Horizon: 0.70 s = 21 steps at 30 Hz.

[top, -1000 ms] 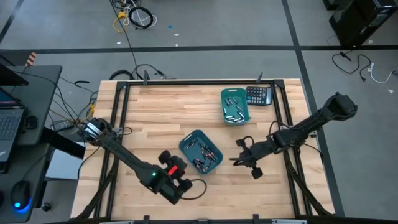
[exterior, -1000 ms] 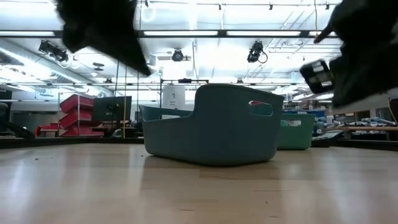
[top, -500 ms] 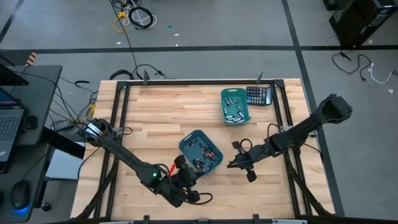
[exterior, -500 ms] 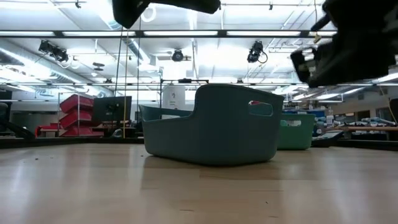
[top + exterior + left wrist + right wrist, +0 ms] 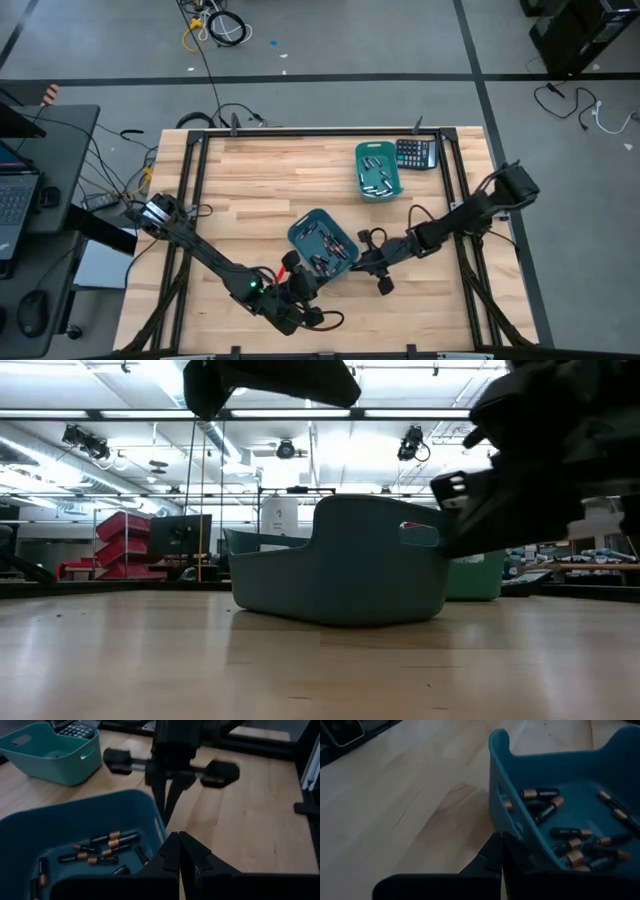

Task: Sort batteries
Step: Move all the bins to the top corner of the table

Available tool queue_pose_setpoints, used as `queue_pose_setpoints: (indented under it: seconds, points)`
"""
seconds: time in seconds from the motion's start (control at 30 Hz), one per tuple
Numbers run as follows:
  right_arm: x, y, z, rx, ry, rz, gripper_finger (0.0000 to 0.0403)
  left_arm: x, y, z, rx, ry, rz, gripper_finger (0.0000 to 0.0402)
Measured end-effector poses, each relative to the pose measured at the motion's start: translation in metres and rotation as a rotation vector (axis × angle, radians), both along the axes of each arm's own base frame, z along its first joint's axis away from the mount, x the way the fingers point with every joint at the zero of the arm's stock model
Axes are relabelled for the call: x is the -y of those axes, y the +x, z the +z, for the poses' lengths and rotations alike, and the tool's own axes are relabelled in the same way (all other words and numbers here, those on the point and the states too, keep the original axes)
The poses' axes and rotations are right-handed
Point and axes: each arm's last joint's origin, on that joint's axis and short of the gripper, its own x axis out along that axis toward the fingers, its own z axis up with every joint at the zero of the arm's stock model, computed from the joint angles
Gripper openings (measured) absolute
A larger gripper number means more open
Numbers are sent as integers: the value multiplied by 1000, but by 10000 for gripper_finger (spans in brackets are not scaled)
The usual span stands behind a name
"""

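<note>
- Just ahead of the left gripper's (image 5: 178,851) closed fingertips stands the near teal bin (image 5: 322,243), its rim almost under them; the two dark fingers are pressed together with nothing between them.
- Past those fingertips, inside that bin, lie dark batteries (image 5: 107,849) with copper ends, scattered on its floor.
- Near the left gripper hangs the right gripper (image 5: 372,262), close to the bin's end wall and above the wooden table (image 5: 250,190).
- The right gripper's fingers (image 5: 507,851) are likewise together and empty, their tips right at the bin's outer wall, below its rim.
- Beyond that wall, more of the same dark batteries (image 5: 546,794) lie in a loose heap, some crossing one another.
- Farther from both sets of fingers, toward the table's far edge, sits a second teal bin (image 5: 378,169) holding paler, silvery-grey batteries (image 5: 374,172).
- A black calculator (image 5: 416,153) lies just beside that far bin, touching or nearly touching its side.
- In the low view the near bin rests flat on the table, with both arms dark above it.
</note>
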Motion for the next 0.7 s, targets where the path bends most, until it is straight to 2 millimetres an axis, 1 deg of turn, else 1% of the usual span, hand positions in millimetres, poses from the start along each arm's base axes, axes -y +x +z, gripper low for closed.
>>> queue_pose_setpoints:
  seconds: [0.23, 0.37, 0.57, 0.7]
  points:
    - [-1, 28, -1, 13, -21, -24, 0, 8, -3, 2, 16, -7, -42, 0]
    - [2, 43, -1, 29, -48, -52, 0, 13, -7, 1, 2, -7, -60, 0]
    - [15, 57, 7, 68, -65, -88, 0, 19, -12, 0, -16, -6, -87, 0]
    - [26, 67, 16, 107, -71, -120, 0, 19, -18, -6, -77, 7, -87, 0]
